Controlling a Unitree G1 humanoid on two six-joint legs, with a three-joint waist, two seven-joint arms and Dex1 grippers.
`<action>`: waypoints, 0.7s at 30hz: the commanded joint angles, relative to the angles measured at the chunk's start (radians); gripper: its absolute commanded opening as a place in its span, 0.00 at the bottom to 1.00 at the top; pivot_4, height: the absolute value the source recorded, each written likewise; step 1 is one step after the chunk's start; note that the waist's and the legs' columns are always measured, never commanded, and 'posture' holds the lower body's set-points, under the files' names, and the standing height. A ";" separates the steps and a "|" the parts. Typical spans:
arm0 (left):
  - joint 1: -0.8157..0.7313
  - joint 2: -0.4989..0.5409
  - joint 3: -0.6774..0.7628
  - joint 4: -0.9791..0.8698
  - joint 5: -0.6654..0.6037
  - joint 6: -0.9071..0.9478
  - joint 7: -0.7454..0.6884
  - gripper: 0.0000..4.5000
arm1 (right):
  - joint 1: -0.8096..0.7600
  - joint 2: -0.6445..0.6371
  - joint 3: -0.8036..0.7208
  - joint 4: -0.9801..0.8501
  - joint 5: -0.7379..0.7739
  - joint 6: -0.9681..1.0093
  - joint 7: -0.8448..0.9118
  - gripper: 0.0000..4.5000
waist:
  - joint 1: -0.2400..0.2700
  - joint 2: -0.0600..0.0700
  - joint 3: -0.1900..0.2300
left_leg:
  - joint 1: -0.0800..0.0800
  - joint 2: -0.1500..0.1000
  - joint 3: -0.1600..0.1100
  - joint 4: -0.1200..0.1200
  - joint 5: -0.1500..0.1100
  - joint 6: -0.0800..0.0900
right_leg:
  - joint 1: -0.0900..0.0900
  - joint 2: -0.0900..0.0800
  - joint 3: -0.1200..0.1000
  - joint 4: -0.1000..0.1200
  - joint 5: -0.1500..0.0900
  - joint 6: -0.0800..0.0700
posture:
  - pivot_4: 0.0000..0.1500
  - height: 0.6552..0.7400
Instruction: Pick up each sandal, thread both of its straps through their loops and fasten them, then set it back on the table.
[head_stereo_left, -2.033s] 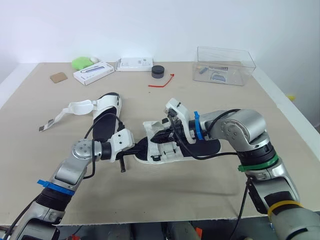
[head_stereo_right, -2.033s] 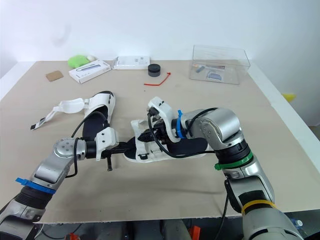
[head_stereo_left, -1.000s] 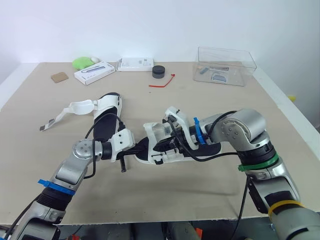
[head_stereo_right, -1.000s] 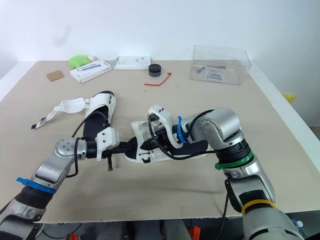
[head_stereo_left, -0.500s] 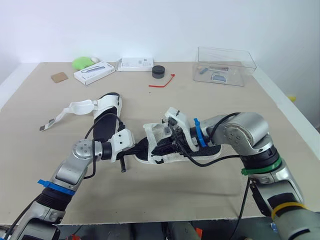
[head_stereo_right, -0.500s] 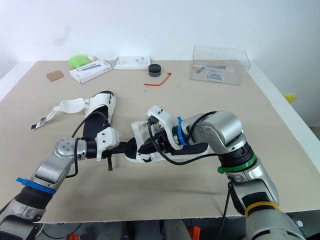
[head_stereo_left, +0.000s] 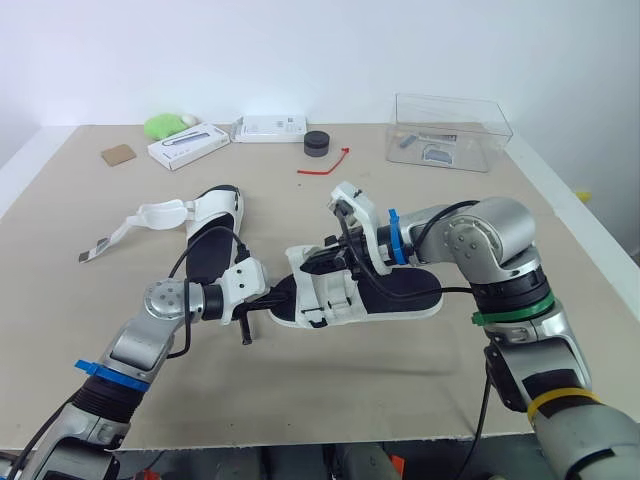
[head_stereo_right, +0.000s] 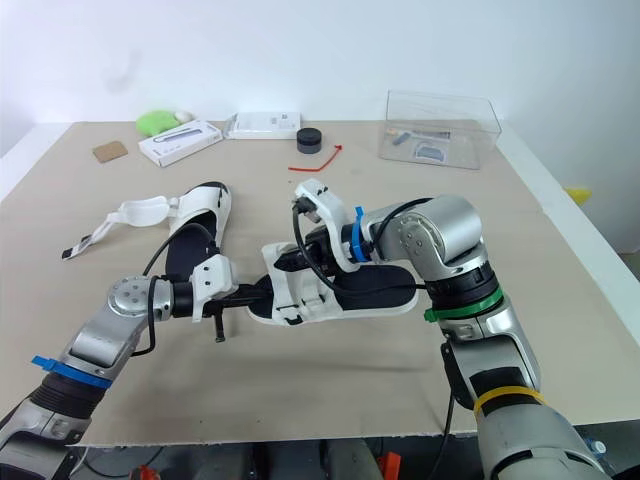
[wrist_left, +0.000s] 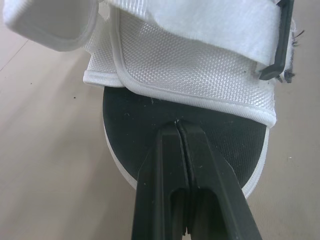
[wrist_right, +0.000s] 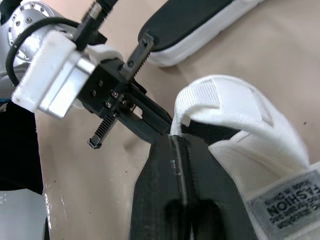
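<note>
Right gripper (wrist_right: 173, 141) is closed flat on the edge of a white strap (wrist_right: 227, 100) of the sandal (head_stereo_left: 405, 287), which lies in the middle of the table (head_stereo_left: 330, 400), and it holds that strap up in an arch over the forefoot. Left gripper (wrist_left: 178, 126) has its fingers pressed together with nothing visible between them. Their tips lie on the black footbed at the toe, which looks more like pinning the shoe than gripping it. The sandal should be light, and its sole looks stiff enough to be held or slid as one piece. The woven straps are soft and floppy and could fold or slip out of a thin pinch. The best hold is probably near the strap's free end, flat across its width, with the other arm steadying the toe or the rim of the sole. The black plastic loop (wrist_left: 279, 42) at the side of the upper is small and rigid, so feeding it will need the strap end kept straight. A second sandal (head_stereo_left: 213, 228) lies just beyond the left arm, its loose strap (head_stereo_left: 160, 213) splayed open toward the table's left edge, near enough that a wide swing could brush it. Toward the robot the table is bare up to the near edge. The clear box (head_stereo_left: 450, 130) at the far side is well apart.
</note>
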 joint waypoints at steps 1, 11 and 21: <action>0.028 0.016 -0.029 0.028 0.037 0.027 -0.004 0.00 | 0.012 -0.001 -0.008 -0.048 0.013 0.006 0.005 0.02 | 0.000 0.000 0.000 | 0.000 0.000 0.000 0.000 0.000 0.000 | 0.000 0.000 0.000 0.000 0.000 0.000 | 1.00 0.84; 0.031 0.017 -0.032 0.028 0.039 0.026 -0.005 0.00 | 0.070 -0.048 0.026 -0.139 0.019 0.004 0.030 0.02 | 0.000 0.000 0.000 | 0.000 0.000 0.000 0.000 0.000 0.000 | 0.000 0.000 0.000 0.000 -0.001 0.002 | 1.00 0.84; 0.025 0.014 -0.033 0.039 0.041 0.022 -0.005 0.00 | 0.105 -0.067 0.045 -0.194 0.037 0.030 0.040 0.02 | 0.000 0.000 0.000 | 0.000 0.000 0.000 0.000 0.000 0.000 | 0.000 0.000 0.000 0.000 -0.002 0.002 | 1.00 0.84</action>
